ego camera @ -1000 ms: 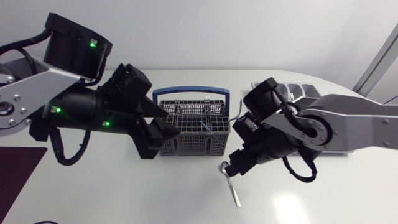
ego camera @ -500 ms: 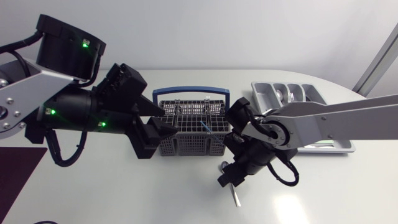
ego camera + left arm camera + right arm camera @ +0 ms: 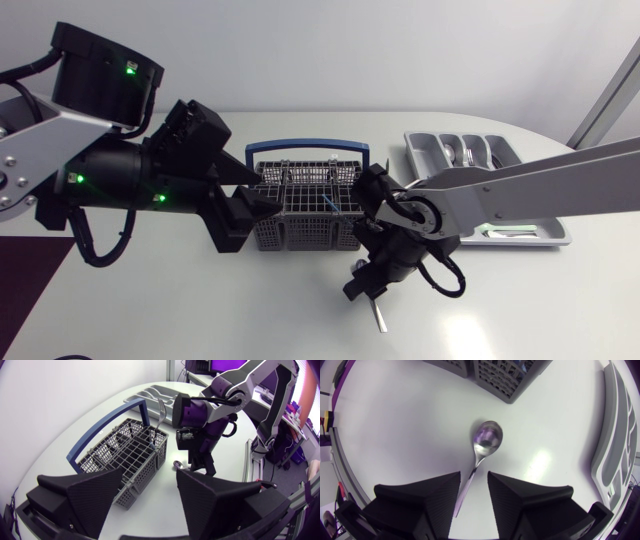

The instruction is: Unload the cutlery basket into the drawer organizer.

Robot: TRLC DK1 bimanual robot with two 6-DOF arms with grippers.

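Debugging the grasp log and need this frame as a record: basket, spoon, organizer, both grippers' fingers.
cutlery basket: upright on the table, fork standing in it
spoon: flat on the table outside the basket, bowl toward it
right gripper: over the spoon, fingers open, straddling its handle
left gripper: fingers open, at the basket's end
drawer organizer: past the right arm, partly hidden by it

spoon (image 3: 379, 316): lower centre of the head view, upper handle hidden under the right gripper (image 3: 361, 284)
drawer organizer (image 3: 424, 152): right side, middle covered by the right arm (image 3: 540, 190)
cutlery basket (image 3: 312, 222) contents: too small; perhaps a fork
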